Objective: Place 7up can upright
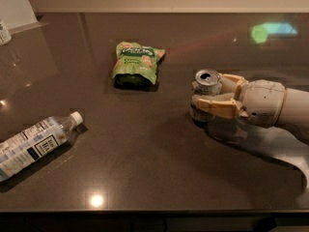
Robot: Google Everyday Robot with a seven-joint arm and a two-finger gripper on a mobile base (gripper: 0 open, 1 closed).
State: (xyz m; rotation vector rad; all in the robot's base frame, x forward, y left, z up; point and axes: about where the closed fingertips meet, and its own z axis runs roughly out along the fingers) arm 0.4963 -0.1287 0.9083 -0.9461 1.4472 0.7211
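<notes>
The 7up can (206, 81) stands upright on the dark table (145, 168) at the right, its shiny top with the pull tab facing up. My gripper (205, 92) reaches in from the right edge. Its tan fingers (217, 106) are closed around the can's body, one in front and one behind. The can's middle is mostly hidden behind the front finger.
A green snack bag (136, 64) lies at the middle back. A clear plastic bottle with a white cap (35, 142) lies on its side at the front left. A small container (4, 32) stands at the far left back. The table's front edge runs along the bottom.
</notes>
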